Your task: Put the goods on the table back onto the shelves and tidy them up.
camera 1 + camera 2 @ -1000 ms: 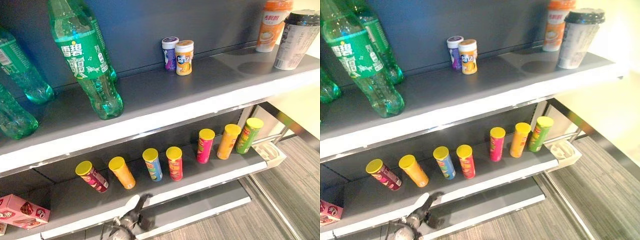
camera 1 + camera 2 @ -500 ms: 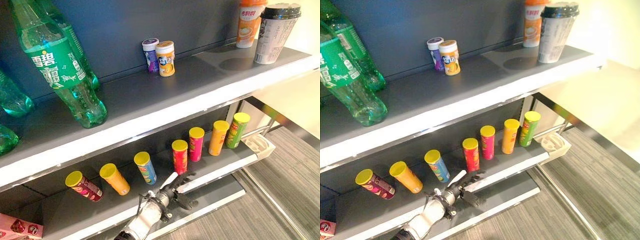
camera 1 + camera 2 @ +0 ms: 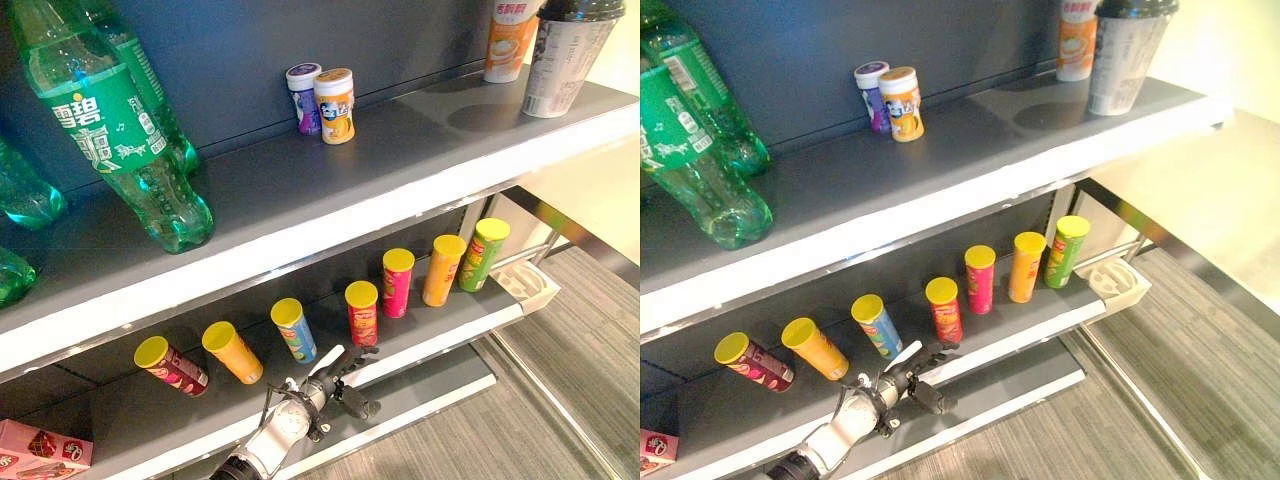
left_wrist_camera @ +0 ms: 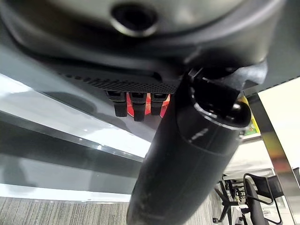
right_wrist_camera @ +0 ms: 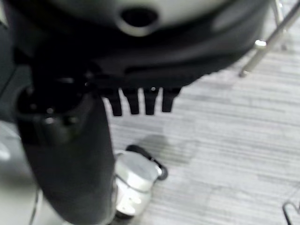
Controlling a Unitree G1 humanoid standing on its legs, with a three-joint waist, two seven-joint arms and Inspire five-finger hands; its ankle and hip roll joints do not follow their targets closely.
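Left hand [image 3: 345, 372]: fingers spread and relaxed, holding nothing, at the front lip of the lower shelf [image 3: 470, 315].
Nearest item: red crisp tube [image 3: 361, 312], upright, just beyond the fingertips and apart from them.
To either side: blue tube [image 3: 293, 329], pink tube [image 3: 397, 282], standing in the same row.
Handling note: nudge tubes gently, low on the body; tall and narrow, likely to topple.
Right hand [image 5: 140, 101]: fingers straight, over floor.
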